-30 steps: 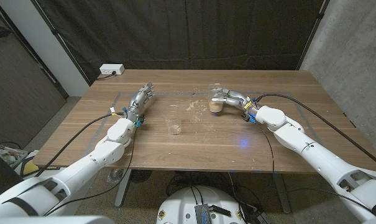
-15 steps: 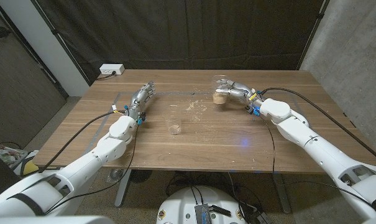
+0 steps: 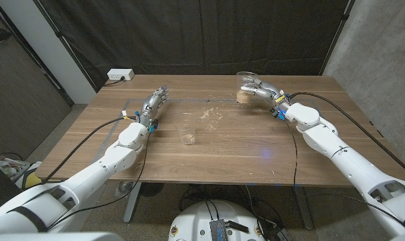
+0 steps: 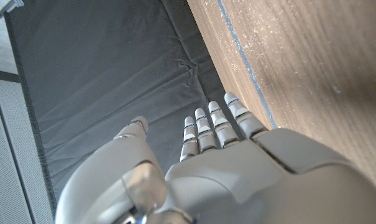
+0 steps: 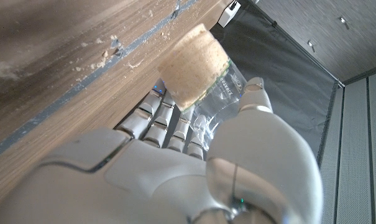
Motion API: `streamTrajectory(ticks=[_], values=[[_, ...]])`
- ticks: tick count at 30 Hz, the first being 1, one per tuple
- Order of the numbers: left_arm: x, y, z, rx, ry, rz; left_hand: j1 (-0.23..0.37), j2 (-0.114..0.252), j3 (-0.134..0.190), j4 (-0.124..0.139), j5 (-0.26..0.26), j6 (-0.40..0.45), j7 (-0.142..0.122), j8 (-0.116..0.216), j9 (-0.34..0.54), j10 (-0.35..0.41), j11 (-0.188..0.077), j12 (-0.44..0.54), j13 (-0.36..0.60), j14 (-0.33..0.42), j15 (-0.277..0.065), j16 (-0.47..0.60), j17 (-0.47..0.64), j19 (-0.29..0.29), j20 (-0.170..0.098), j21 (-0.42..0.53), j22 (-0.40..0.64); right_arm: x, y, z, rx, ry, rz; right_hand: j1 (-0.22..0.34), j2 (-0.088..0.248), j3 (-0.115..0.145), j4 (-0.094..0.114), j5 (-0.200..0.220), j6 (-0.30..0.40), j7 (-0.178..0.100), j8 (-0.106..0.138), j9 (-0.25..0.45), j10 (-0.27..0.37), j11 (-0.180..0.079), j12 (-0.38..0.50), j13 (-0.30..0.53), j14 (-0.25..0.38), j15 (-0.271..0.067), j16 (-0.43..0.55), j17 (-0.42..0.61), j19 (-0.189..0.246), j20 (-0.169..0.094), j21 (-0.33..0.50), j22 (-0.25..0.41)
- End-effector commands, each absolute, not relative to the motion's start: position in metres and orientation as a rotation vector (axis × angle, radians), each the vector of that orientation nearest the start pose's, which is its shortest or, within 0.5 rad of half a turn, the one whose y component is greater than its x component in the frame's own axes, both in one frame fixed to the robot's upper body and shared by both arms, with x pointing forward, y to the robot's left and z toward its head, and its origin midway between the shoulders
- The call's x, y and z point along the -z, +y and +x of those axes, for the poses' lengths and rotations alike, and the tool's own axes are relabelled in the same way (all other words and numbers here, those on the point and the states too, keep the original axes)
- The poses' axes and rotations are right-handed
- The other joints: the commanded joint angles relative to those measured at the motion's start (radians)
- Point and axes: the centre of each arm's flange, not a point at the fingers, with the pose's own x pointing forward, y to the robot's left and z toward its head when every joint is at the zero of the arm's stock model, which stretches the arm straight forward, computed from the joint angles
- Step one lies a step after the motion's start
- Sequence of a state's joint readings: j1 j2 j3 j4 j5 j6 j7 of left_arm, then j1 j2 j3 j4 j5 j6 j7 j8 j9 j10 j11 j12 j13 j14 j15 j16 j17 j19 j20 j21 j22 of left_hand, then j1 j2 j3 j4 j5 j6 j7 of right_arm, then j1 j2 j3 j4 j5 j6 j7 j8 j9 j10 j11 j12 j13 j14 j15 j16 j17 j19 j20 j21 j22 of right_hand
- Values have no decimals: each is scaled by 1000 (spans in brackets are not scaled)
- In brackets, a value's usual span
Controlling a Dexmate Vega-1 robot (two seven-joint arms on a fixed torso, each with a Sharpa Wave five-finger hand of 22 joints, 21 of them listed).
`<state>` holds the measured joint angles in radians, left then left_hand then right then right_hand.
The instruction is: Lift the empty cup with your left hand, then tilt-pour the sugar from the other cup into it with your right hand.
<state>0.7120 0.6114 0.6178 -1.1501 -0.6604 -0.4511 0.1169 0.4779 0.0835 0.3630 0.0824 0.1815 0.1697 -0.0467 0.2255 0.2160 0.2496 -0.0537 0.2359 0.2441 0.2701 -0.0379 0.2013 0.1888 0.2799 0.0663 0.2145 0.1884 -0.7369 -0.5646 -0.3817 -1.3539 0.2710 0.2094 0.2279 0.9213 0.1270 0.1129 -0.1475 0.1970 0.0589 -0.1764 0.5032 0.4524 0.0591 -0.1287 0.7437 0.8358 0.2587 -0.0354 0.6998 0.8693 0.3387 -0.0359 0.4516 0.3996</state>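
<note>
Robot hand on our right (image 3: 256, 91) is gripping the clear plastic cup with pale brown sugar in its bottom (image 3: 243, 88), and in the head view we are seeing that cup held off the wooden desk (image 3: 222, 150), over its far side and just past the faint scatter of spilled sugar grains (image 3: 211, 114). We are holding it close to upright, its mouth still higher than the sugar, so we are judging that no pouring is under way. Our left robot hand (image 3: 153, 107) is waiting with its fingers extended and apart, holding nothing, well to the left of the empty clear plastic cup (image 3: 187, 130), which is standing on the desk near the middle, between our two arms. By the task's order that cup should be up in our left robot hand first, and it is not yet lifted.

Looking through the left wrist view, we are seeing our own left robot hand (image 4: 237, 174) with straight, separated fingers (image 4: 203, 127) pointing along the desk (image 4: 312, 56) toward the dark curtain (image 4: 113, 68), with nothing in its grasp.

Looking through the right wrist view, we are seeing our right robot hand (image 5: 175, 168) wrapped around the sugar cup (image 5: 203, 84), the packed sugar sitting at the cup's base, with the desk (image 5: 45, 68) and stray grains beyond it.

We are judging the task barely begun: the sugar cup is in hand, while lifting the empty cup, bringing the two together and tilting are all left.
</note>
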Motion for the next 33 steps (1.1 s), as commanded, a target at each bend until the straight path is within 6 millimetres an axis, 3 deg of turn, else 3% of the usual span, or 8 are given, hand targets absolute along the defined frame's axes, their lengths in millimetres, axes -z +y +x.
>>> streamTrajectory(ticks=[1, 10, 17, 29, 33], values=[[48, 314, 649, 188, -637, 157, 5, -13, 1, -9, -3, 8, -15, -1, 3, 9, -10, -1, 4, 12, -67, 0, 1, 5, -6, 4, 3, -26, -261, 647, -335, -663, -439, 5, -2, -3, 6, -4, 1, 2, 7, 7, 2, -1, 8, 8, 8, -191, -4, 5, 0, -71, 7, 4], [56, 334, 637, 224, -604, 264, 6, -45, -13, -20, -5, 6, -27, -3, 2, 3, -25, -5, 6, 7, -75, -3, 0, 12, -18, 6, 3, -27, -251, 646, -338, -693, -450, 6, -2, -3, 7, -5, 5, 1, 11, 13, 0, -2, 12, 16, 9, -191, -9, 10, -4, -73, 11, 6], [42, 355, 640, 239, -567, 379, 4, -61, -20, -24, -4, 0, -29, -6, 2, -3, -28, -7, 7, 3, -80, -4, 0, 16, -22, 7, 3, -29, -250, 643, -323, -705, -471, 5, -2, -5, 9, -6, 5, 2, 13, 16, 1, -3, 16, 23, 9, -191, -11, 13, -8, -75, 12, 8], [13, 352, 661, 290, -557, 567, 0, -87, -34, -29, -1, -17, -37, -12, 2, -4, -46, -8, 9, 1, -89, -4, 1, 28, -34, 12, 4, -48, -265, 620, -270, -726, -540, 1, 0, -6, 13, -6, 5, 0, 16, 22, -1, -6, 20, 32, 11, -192, -18, 16, -12, -76, 16, 10], [8, 346, 668, 316, -564, 615, -4, -96, -40, -29, 1, -21, -39, -13, 3, -5, -38, -8, 10, -2, -88, -5, 2, 31, -33, 13, 4, -57, -273, 610, -247, -736, -566, 1, -1, -7, 13, -6, 4, 0, 16, 23, -1, -5, 21, 35, 12, -192, -19, 18, -13, -75, 17, 10]])
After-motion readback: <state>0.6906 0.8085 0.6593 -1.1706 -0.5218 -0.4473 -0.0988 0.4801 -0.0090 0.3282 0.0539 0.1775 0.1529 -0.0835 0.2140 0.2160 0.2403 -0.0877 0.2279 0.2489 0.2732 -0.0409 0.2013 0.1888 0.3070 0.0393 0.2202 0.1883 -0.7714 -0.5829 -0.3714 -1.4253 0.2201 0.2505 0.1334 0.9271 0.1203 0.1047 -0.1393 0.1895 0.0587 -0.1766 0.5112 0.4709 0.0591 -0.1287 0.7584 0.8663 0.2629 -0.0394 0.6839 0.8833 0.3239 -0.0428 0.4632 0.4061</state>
